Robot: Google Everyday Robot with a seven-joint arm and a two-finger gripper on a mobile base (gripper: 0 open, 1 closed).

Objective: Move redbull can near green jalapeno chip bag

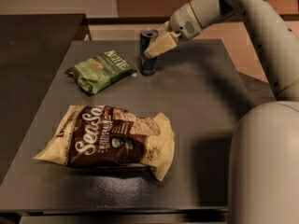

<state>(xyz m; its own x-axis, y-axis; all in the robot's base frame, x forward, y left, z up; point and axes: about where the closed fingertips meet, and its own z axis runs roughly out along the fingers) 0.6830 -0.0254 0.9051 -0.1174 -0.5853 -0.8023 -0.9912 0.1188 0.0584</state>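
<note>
Placement time, by the look of it. The redbull can [148, 65] stands upright just beside the green jalapeno chip bag [100, 70], off the bag's far corner on the side facing the arm [201, 13], with only a sliver of counter [201, 87] between them. The end effector [149, 50] is on the upper half of the can. One cream finger [161, 42] crosses the front and the other is hidden behind, but I read it as opening, not closed on the can.

So the "near" part looks pretty much sorted, and what's left is letting go cleanly. I can't tell whether the can's base is flat on the counter or hovering a hair above it.

I wouldn't nudge it any closer to the green bag. That crinkly edge could slide under the base, and a tall slim can like this would tip easily.

When opening, spread wide enough that neither finger drags on the can. Then pull up and back, away from the green bag, not sideways across it. The fingers are high up, so any sideways brush on the way out would lever the can right over.

The big Sea Salt bag [110, 141] sits well on the other side of the green bag from the can, so it's out of the way.
</note>
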